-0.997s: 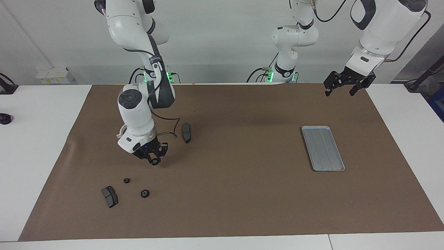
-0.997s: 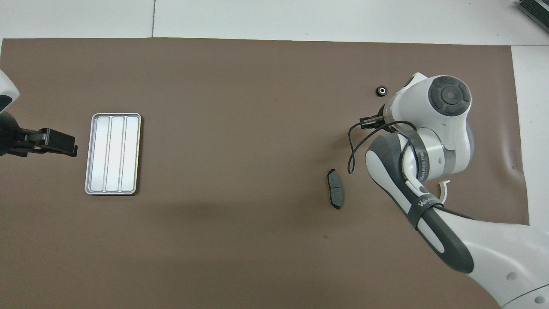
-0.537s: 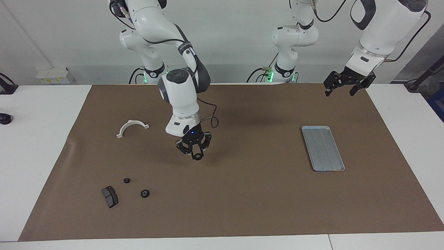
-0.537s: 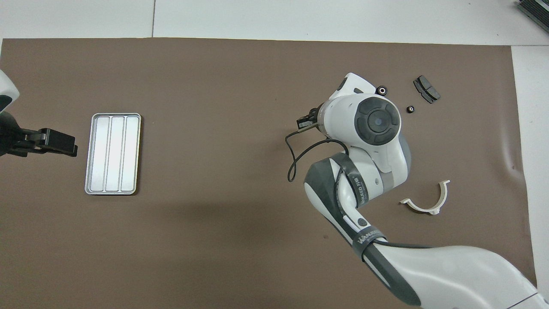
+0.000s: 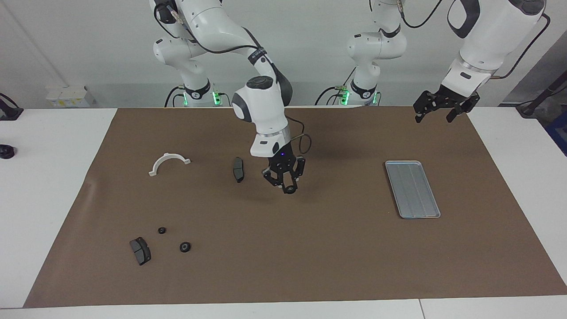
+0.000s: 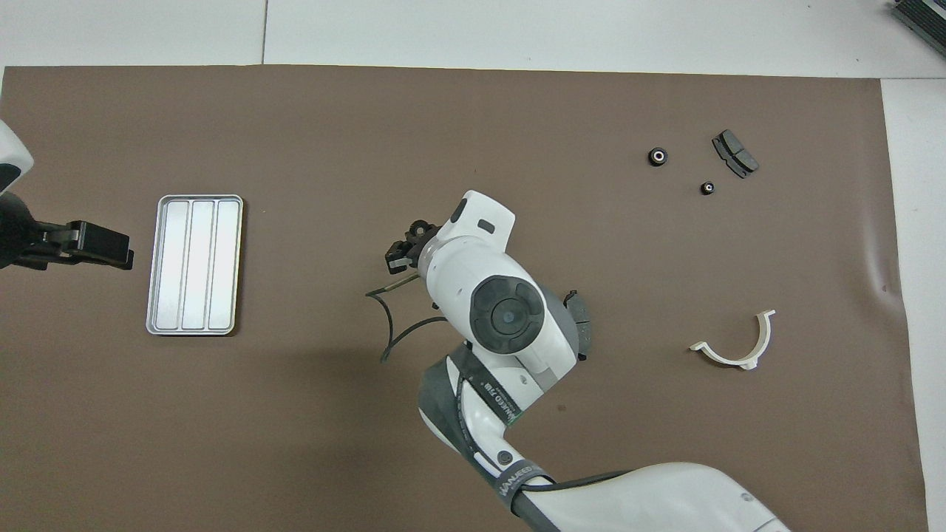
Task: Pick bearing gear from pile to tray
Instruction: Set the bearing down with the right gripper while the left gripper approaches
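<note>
One bearing gear (image 5: 290, 190) is off the desk (image 5: 310, 248), pinched between the fingertips of the right gripper (image 5: 289, 186), which hangs over the bare middle of the desk, between the pile and the tray (image 5: 412, 188). In the overhead view the same small dark ring (image 6: 421, 230) shows at the tip of that gripper (image 6: 411, 241).

By my reading the pick is done and the carry is nearly over; the release onto the bare desk, short of the tray, is left. The tray, toward the left arm's end of the desk, holds nothing: its grooved floor shows bare in both views.

Two more black rings, a larger one (image 5: 185, 247) and a smaller one (image 5: 162, 230), lie with a brake pad (image 5: 140, 250) near the corner of the desk at the right arm's end, away from the robots, so further trips may follow. A second brake pad (image 5: 238, 169) and the white half-ring bracket (image 5: 168, 163) lie closer to the robots' edge.

The left gripper (image 5: 438, 110) waits, fingers spread, above the desk's corner beside its own base.
</note>
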Action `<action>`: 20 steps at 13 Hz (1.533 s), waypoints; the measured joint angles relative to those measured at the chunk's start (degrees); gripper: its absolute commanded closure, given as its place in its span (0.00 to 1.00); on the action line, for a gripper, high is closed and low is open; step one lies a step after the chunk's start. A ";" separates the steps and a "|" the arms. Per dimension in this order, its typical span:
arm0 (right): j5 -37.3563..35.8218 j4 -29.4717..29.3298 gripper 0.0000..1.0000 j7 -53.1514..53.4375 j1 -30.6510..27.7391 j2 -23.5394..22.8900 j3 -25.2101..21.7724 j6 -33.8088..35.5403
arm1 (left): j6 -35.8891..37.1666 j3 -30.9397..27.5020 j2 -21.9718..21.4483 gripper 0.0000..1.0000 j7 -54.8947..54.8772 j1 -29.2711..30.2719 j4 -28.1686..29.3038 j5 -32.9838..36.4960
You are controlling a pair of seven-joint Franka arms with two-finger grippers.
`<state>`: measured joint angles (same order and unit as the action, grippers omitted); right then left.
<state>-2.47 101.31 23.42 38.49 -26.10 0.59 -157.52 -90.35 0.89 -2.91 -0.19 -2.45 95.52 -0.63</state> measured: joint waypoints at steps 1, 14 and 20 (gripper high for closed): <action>0.00 -1.50 0.80 2.13 1.94 -2.45 -0.02 -0.65 | 0.00 0.00 0.00 0.00 0.00 0.00 0.00 0.00; 0.05 -8.56 0.09 13.85 6.18 -9.01 -0.94 4.59 | -7.97 0.48 -0.26 0.00 0.53 -0.12 3.78 0.00; 0.02 -10.01 0.09 9.59 -7.74 -5.48 -1.36 16.54 | -23.27 1.29 4.39 0.00 24.50 -7.71 11.86 1.72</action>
<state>-2.45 91.30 33.01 30.74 -31.58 -0.76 -140.98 -113.61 2.19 1.48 24.30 -10.16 107.37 1.09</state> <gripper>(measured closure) 0.088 0.000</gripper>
